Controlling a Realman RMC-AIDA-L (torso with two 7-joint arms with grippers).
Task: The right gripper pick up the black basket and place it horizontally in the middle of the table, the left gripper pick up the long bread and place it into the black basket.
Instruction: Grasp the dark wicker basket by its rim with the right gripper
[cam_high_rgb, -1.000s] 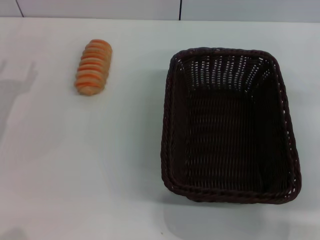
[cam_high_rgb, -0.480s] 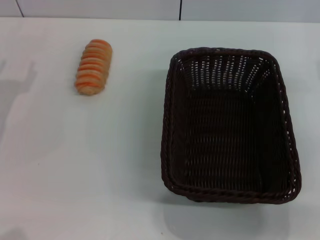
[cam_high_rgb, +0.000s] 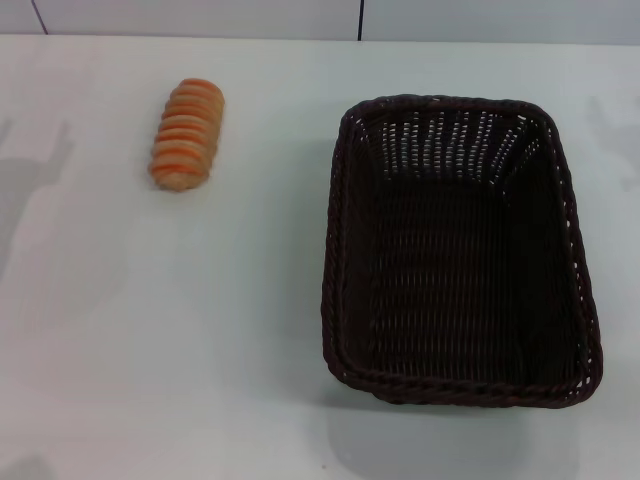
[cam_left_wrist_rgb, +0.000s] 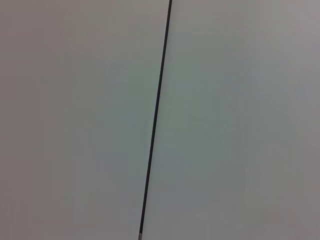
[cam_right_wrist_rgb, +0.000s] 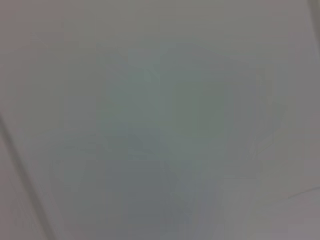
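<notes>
The black basket (cam_high_rgb: 460, 250) stands on the right half of the white table (cam_high_rgb: 230, 330) in the head view, its long side running away from me, and nothing lies inside it. At the far left of the table lies the long bread (cam_high_rgb: 187, 134), tan with orange stripes, well apart from the basket. Neither gripper appears in any view. The left wrist view holds only a pale surface crossed by a thin dark seam (cam_left_wrist_rgb: 156, 120). A plain pale surface fills the right wrist view.
Beyond the table's far edge runs a pale wall with a dark vertical seam (cam_high_rgb: 360, 20). Faint arm shadows fall on the table at the left edge (cam_high_rgb: 30, 170) and the far right edge (cam_high_rgb: 620, 140).
A faint shadow has appeared on the table at the far right edge. The basket and bread have not moved.
</notes>
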